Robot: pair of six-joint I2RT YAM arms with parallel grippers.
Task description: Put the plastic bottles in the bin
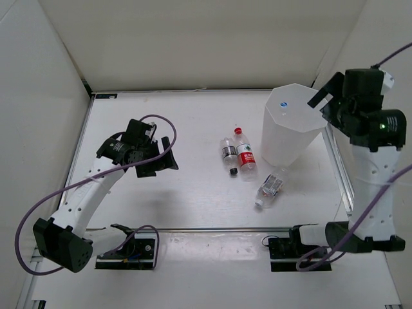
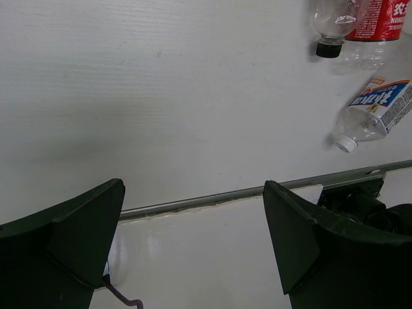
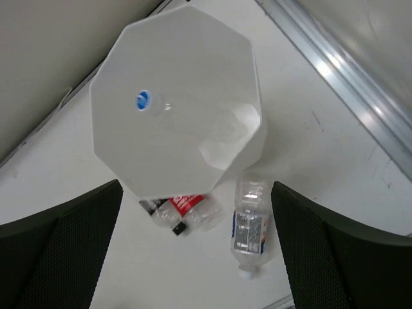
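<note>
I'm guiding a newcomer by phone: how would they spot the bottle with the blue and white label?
Find the tall white bin at the far right. Just off its foot, on the near side, one bottle lies alone on its side. Unlike the red-capped bottle and black-capped bottle paired to its left, it has a white cap and a blue-and-white label.

- Bin: white, faceted, upright, with a blue-capped bottle inside.
- Red-capped bottle and black-capped bottle lie side by side near it.
- Blue-labelled bottle lies by its base.
</note>
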